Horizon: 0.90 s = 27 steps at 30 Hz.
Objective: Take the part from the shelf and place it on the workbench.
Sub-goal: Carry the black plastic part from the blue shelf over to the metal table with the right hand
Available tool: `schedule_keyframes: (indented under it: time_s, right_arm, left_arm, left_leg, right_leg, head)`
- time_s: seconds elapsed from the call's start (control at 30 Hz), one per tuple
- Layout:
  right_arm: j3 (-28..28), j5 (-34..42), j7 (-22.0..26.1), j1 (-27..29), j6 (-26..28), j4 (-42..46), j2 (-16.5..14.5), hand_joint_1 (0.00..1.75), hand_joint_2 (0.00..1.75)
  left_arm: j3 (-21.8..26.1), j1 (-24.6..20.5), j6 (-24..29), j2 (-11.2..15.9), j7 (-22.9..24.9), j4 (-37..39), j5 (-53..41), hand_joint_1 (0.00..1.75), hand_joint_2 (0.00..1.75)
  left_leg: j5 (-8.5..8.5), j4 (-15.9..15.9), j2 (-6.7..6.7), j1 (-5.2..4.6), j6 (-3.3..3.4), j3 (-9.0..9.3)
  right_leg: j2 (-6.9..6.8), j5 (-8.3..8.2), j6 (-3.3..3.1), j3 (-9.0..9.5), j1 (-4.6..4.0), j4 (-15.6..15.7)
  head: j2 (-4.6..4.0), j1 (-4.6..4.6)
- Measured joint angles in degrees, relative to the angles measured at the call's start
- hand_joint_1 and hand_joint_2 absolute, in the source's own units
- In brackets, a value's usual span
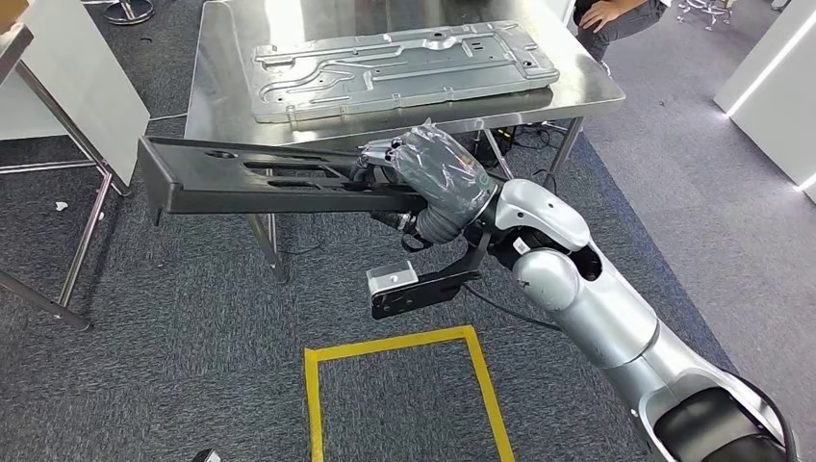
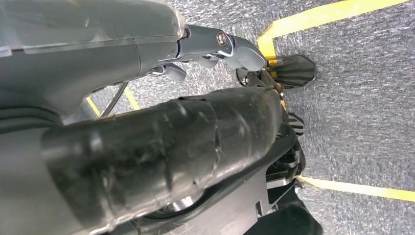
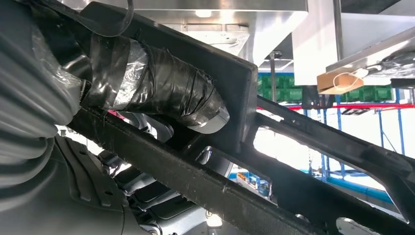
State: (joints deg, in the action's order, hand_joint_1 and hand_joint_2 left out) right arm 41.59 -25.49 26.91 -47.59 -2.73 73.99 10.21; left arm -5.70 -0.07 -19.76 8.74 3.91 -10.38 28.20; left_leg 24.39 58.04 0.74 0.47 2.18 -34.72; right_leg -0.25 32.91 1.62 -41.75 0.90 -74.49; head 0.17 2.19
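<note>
While gripping, right hand (image 1: 423, 183) fingers around dark part (image 1: 241, 173); workbench (image 1: 216, 91) beyond.

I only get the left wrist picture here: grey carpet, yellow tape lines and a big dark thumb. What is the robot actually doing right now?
Observer: Its right hand grips a long dark part, carried level in front of a steel workbench.
Operator: Is the bench bare?
Observer: No, a large silver stamped panel already lies flat on it.
Operator: How is the part gripped?
Observer: The right wrist view shows the taped thumb pressed across the part's flat plate, beside its slotted openings.
Operator: Anyone nearby?
Observer: Yes, a person sits at the bench's far corner.
</note>
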Motion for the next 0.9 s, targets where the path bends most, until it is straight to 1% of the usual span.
schedule_keyframes:
  time_s: [0.03, 0.07, 0.1, 0.13, 0.17, 0.2, 0.27, 0.3, 0.33, 0.37, 0.43, 0.47, 0.5, 0.53, 0.57, 0.6, 0.63, 0.67, 0.73, 0.8, 0.83, 0.87, 0.9]
  right_arm:
    - [0.0, 0.0, 0.0, 0.0, 0.0, 0.0, 0.0, 1.69, 1.75]
    - [0.0, 0.0, 0.0, -0.1, 0.0, 0.0, 0.0, 1.69, 1.75]
    - [0.0, 0.0, 0.0, -0.1, 0.0, 0.0, 0.1, 1.69, 1.75]
    - [0.0, 0.0, 0.0, -0.2, 0.0, 0.0, 0.1, 1.69, 1.75]
    - [0.0, 0.0, 0.0, -0.2, 0.0, 0.0, 0.1, 1.69, 1.75]
    - [0.0, 0.0, 0.0, -0.3, 0.0, 0.0, 0.1, 1.69, 1.75]
    - [0.0, 0.0, 0.0, -0.3, 0.0, 0.0, 0.1, 1.69, 1.75]
    - [0.0, 0.0, 0.0, -0.3, 0.0, 0.0, 0.1, 1.69, 1.75]
    - [0.0, 0.0, 0.0, -0.4, 0.0, 0.1, 0.1, 1.69, 1.75]
    - [0.0, 0.0, 0.0, -0.4, 0.0, 0.1, 0.1, 1.69, 1.75]
    - [0.0, 0.0, 0.0, -0.3, 0.0, 0.1, 0.1, 1.69, 1.75]
    - [0.0, 0.0, 0.0, -0.2, 0.0, 0.1, 0.1, 1.69, 1.75]
    - [0.0, 0.0, 0.0, -0.1, 0.0, 0.1, 0.1, 1.69, 1.75]
    - [0.0, 0.0, 0.0, -0.1, 0.0, 0.1, 0.1, 1.69, 1.75]
    - [0.0, 0.0, 0.0, -0.1, 0.0, 0.1, 0.1, 1.69, 1.75]
    - [0.0, 0.0, 0.0, -0.2, 0.0, 0.1, 0.1, 1.69, 1.75]
    - [0.0, 0.0, 0.0, -0.2, 0.0, 0.1, 0.1, 1.69, 1.75]
    - [0.0, 0.0, 0.0, -0.3, 0.0, 0.1, 0.1, 1.69, 1.75]
    - [0.0, 0.0, 0.0, -0.3, 0.0, 0.1, 0.1, 1.69, 1.75]
    - [0.0, -0.3, -0.3, -0.4, 0.1, 0.1, 0.1, 1.69, 1.75]
    - [0.1, -1.3, -1.4, -0.5, 0.4, 0.1, 0.0, 1.69, 1.75]
    - [0.2, -3.3, -3.4, -0.7, 1.0, 0.1, -0.5, 1.69, 1.75]
    - [0.6, -5.8, -6.5, -1.1, 1.8, 0.0, -1.5, 1.69, 1.75]
  left_arm:
    - [0.0, 0.0, 0.0, 0.0, 0.0, 0.0, 0.0, 0.0, 0.0]
    - [0.0, 0.0, 0.0, 0.0, 0.0, 0.0, 0.0, 0.0, 0.0]
    - [0.0, 0.0, 0.0, 0.0, 0.0, 0.0, 0.0, 0.0, 0.0]
    - [0.0, 0.0, 0.0, -0.1, 0.0, 0.0, 0.0, 0.0, 0.0]
    - [0.0, 0.0, 0.0, -0.1, 0.0, 0.0, 0.0, 0.0, 0.0]
    - [0.0, 0.0, 0.0, -0.2, 0.0, 0.0, 0.0, 0.0, 0.0]
    - [0.0, 0.1, 0.0, -0.1, 0.0, 0.0, 0.0, 0.0, 0.0]
    - [0.0, 0.1, 0.0, -0.1, 0.0, 0.0, 0.0, 0.0, 0.0]
    - [0.0, 0.1, 0.0, -0.1, 0.0, 0.0, 0.0, 0.0, 0.0]
    - [0.0, 0.1, 0.0, -0.1, 0.0, 0.0, 0.0, 0.0, 0.0]
    - [0.0, 0.0, 0.0, -0.1, 0.0, 0.0, 0.0, 0.0, 0.0]
    - [0.0, 0.0, 0.0, -0.1, 0.0, 0.0, 0.0, 0.0, 0.0]
    - [0.0, 0.1, 0.0, -0.1, 0.0, 0.0, 0.0, 0.0, 0.0]
    - [0.0, 0.1, 0.0, -0.1, 0.0, 0.0, 0.0, 0.0, 0.0]
    - [0.0, 0.1, 0.0, 0.0, 0.0, 0.0, 0.0, 0.0, 0.0]
    - [0.0, 0.1, 0.0, 0.0, 0.0, 0.0, 0.0, 0.0, 0.0]
    - [0.0, 0.1, 0.0, 0.0, 0.0, 0.0, 0.0, 0.0, 0.0]
    - [0.0, 0.0, 0.0, 0.0, 0.0, 0.0, 0.0, 0.0, 0.0]
    - [0.0, 0.0, 0.0, 0.0, 0.0, 0.0, 0.0, 0.0, 0.0]
    - [0.0, 0.1, 0.0, 0.0, 0.0, 0.0, 0.0, 0.0, 0.0]
    - [0.0, 0.1, 0.0, 0.1, 0.0, 0.0, 0.2, 0.0, 0.0]
    - [0.1, 0.2, -0.2, 0.3, -0.1, 0.0, 0.5, 0.0, 0.0]
    - [0.2, 0.4, -0.7, 0.7, -0.2, 0.0, 0.8, 0.0, 0.0]
  left_leg:
    - [0.12, 0.2, 0.24, -0.03, -0.06, 0.03]
    - [0.26, 0.3, 0.47, -0.04, -0.16, 0.07]
    - [0.35, 0.5, 0.65, -0.09, -0.32, 0.03]
    - [0.42, 0.6, 0.77, -0.13, -0.55, -0.04]
    - [0.42, 0.6, 0.83, -0.12, -0.83, -0.13]
    - [0.35, 0.5, 0.87, -0.09, -1.16, -0.2]
    - [0.4, 0.4, 0.89, -0.09, -1.83, -0.13]
    - [0.89, 0.9, 0.73, -0.1, -2.12, -0.32]
    - [1.97, 2.5, 0.51, -0.08, -2.4, -0.98]
    - [3.55, 5.3, 0.22, 0.06, -2.63, -2.24]
    - [6.9, 12.8, -0.16, 0.22, -3.08, -5.88]
    - [7.59, 15.5, -0.26, 0.29, -3.23, -7.23]
    - [7.15, 16.0, -0.34, 0.34, -3.33, -7.61]
    - [5.62, 14.2, -0.4, 0.39, -3.35, -6.76]
    - [3.49, 10.4, -0.5, 0.45, -3.3, -4.93]
    - [1.93, 6.4, -0.65, 0.41, -3.17, -2.89]
    - [0.87, 3.2, -0.72, 0.31, -2.92, -1.27]
    - [0.47, 1.3, -0.77, 0.18, -2.66, -0.33]
    - [0.49, 0.6, -0.62, -0.02, -2.07, -0.11]
    - [0.55, 0.1, -0.48, 0.16, -1.26, 0.07]
    - [0.72, -0.1, -0.34, 0.24, -0.71, 0.2]
    - [0.97, -0.4, -0.25, 0.31, -0.21, 0.35]
    - [1.31, -0.4, -0.2, 0.24, 0.13, 0.49]
  right_leg:
    - [0.04, -1.96, -0.24, 1.09, -0.04, 2.6]
    - [0.17, -4.17, -0.59, 2.93, -0.11, 6.8]
    - [0.36, -5.74, -0.93, 4.7, -0.24, 10.6]
    - [0.5, -6.7, -1.19, 6.0, -0.38, 13.4]
    - [0.6, -6.98, -1.38, 6.65, -0.56, 14.9]
    - [0.61, -6.91, -1.47, 6.75, -0.71, 15.1]
    - [0.42, -7.24, -1.89, 6.98, -0.56, 15.7]
    - [0.3, -7.43, -2.22, 7.19, -0.36, 16.1]
    - [0.16, -7.63, -2.53, 7.4, -0.16, 16.5]
    - [0.02, -7.73, -2.75, 7.56, -0.1, 16.7]
    - [-0.12, -7.71, -2.94, 7.58, -0.13, 16.7]
    - [-0.19, -7.66, -2.96, 7.56, -0.15, 16.6]
    - [-0.24, -7.58, -2.93, 7.55, -0.15, 16.5]
    - [-0.26, -7.47, -2.84, 7.56, -0.13, 16.4]
    - [-0.28, -7.3, -2.7, 7.59, -0.11, 16.1]
    - [-0.31, -7.1, -2.48, 7.58, -0.16, 15.9]
    - [-0.33, -6.92, -2.25, 7.53, -0.25, 15.7]
    - [-0.35, -6.81, -1.99, 7.47, -0.36, 15.5]
    - [-0.41, -6.81, -1.49, 7.44, -0.52, 15.5]
    - [-0.42, -6.43, -0.95, 7.16, -0.41, 15.1]
    - [-0.35, -5.7, -0.74, 6.4, -0.34, 13.7]
    - [-0.22, -4.45, -0.57, 4.91, -0.25, 10.9]
    - [-0.11, -2.94, -0.48, 2.82, -0.21, 7.1]
  head:
    - [0.0, 0.0]
    - [0.0, -0.01]
    - [0.0, 0.0]
    - [0.0, -0.01]
    - [0.0, -0.01]
    - [0.0, -0.01]
    - [0.0, -0.02]
    - [0.0, 0.01]
    - [0.0, 0.05]
    - [0.0, 0.08]
    - [0.0, 0.12]
    - [0.0, 0.12]
    - [0.0, 0.12]
    - [0.0, 0.13]
    - [0.0, 0.13]
    - [0.0, 0.13]
    - [0.0, 0.11]
    - [0.0, 0.11]
    - [0.0, 0.1]
    - [0.0, 0.09]
    - [0.0, 0.07]
    - [0.0, 0.04]
    - [0.0, 0.02]
